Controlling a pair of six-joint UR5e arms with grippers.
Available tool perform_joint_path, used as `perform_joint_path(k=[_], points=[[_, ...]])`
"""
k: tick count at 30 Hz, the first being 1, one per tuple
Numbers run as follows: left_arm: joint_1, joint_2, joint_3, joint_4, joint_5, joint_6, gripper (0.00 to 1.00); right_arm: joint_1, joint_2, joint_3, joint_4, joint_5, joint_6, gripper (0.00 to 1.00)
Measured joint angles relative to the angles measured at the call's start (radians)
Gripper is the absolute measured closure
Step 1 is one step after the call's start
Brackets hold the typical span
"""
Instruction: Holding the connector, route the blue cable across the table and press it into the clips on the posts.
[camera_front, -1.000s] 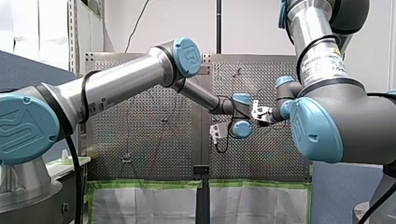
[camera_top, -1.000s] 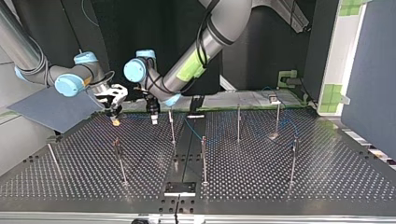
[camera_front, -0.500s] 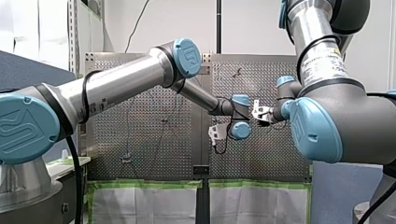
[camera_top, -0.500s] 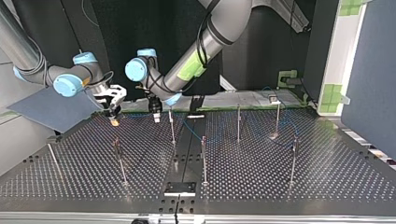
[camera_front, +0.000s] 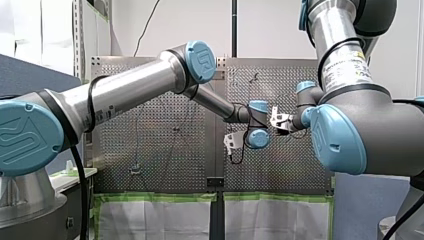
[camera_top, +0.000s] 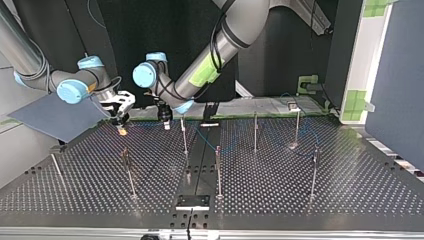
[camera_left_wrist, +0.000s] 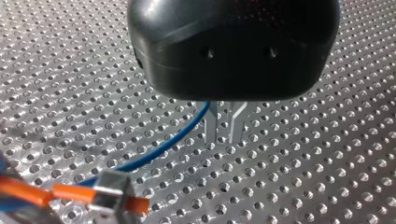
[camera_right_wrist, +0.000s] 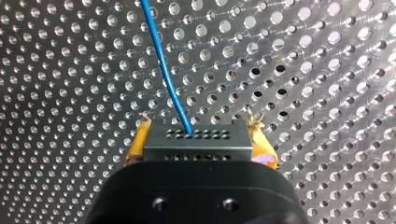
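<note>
Little differs from half a second ago: in the top view neither of my claws has visibly moved.

My right claw is clamped on the connector (camera_right_wrist: 196, 142), with its yellow pads (camera_right_wrist: 138, 140) pressed on the two short ends. The connector's long axis runs from pad to pad. Its holed face points back, toward my wrist. The cable (camera_right_wrist: 163, 60) leaves that face and runs on ahead. In the top view the connector is over the far left part of the surface.

My left claw's metal fingers (camera_left_wrist: 212, 123) are drawn nearly together, with nothing between their tips. In the left wrist view the cable comes from the connector, passes up beside one finger and goes under the claw's body. I cannot tell whether it is pinched there.
</note>
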Motion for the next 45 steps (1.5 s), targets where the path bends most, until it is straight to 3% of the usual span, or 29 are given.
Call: perform_joint_path(k=[4,8,14,23,26,39,45], points=[[-0.002,0.0,0.006,-0.012,-0.004,-0.001,0.87,0.002,0.0,0.0,0.0,0.0,-0.001,1.0],[-0.005,0.0,0.013,-0.026,-0.013,-0.003,0.96,0.002,0.0,-0.002,0.0,0.0,-0.002,1.0],[-0.014,0.004,0.045,-0.071,-0.018,-0.021,0.99,0.004,-0.002,-0.006,0.001,-0.002,-0.002,1.0],[-0.032,0.052,0.049,-0.148,-0.031,-0.036,0.99,0.004,-0.061,-0.015,0.007,-0.049,0.024,1.0],[-0.036,0.085,0.034,-0.16,-0.042,-0.035,0.99,0.002,-0.091,-0.017,0.007,-0.052,0.041,1.0],[-0.057,0.183,-0.002,-0.163,-0.059,-0.026,0.99,0.0,-0.211,-0.017,0.008,-0.049,0.152,1.0],[-0.07,0.197,-0.002,-0.171,-0.061,-0.026,0.99,-0.002,-0.247,-0.017,0.01,-0.049,0.176,1.0]])
